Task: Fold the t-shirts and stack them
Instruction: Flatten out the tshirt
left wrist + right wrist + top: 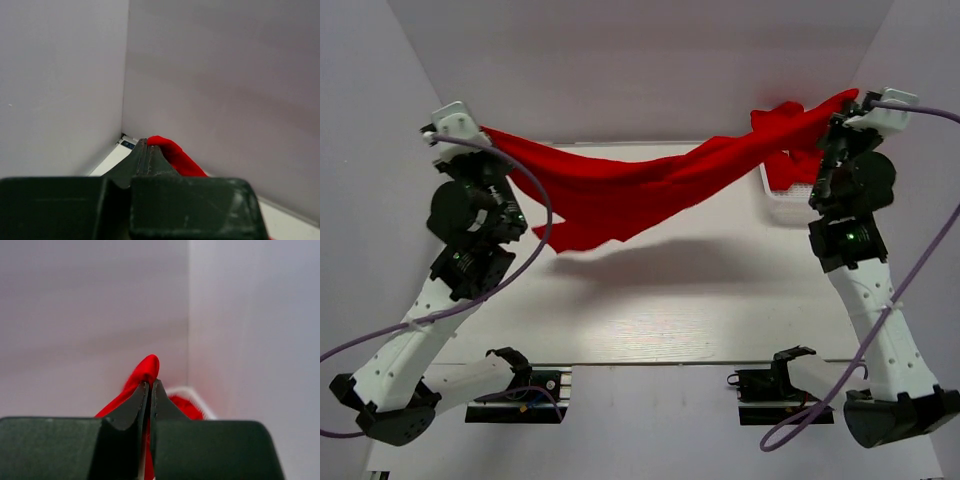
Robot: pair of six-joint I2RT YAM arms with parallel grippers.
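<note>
Top view: t-shirt (640, 190) strung in the air between left claw (482, 132) and right claw (842, 108), sagging mid-span, lowest hem clear of the tabletop (720, 300), shadow underneath. Left wrist view only: left claw clenched on a red cloth edge, corner of the walls (620, 60) dead ahead. Right wrist view only: right claw pinched tight on a red fold poking above the fingertips; behind it, white basket (200, 399) rim with more red cloth (186, 407) inside. Both claws near the side walls. Open room over tabletop centre and near edge.
</note>
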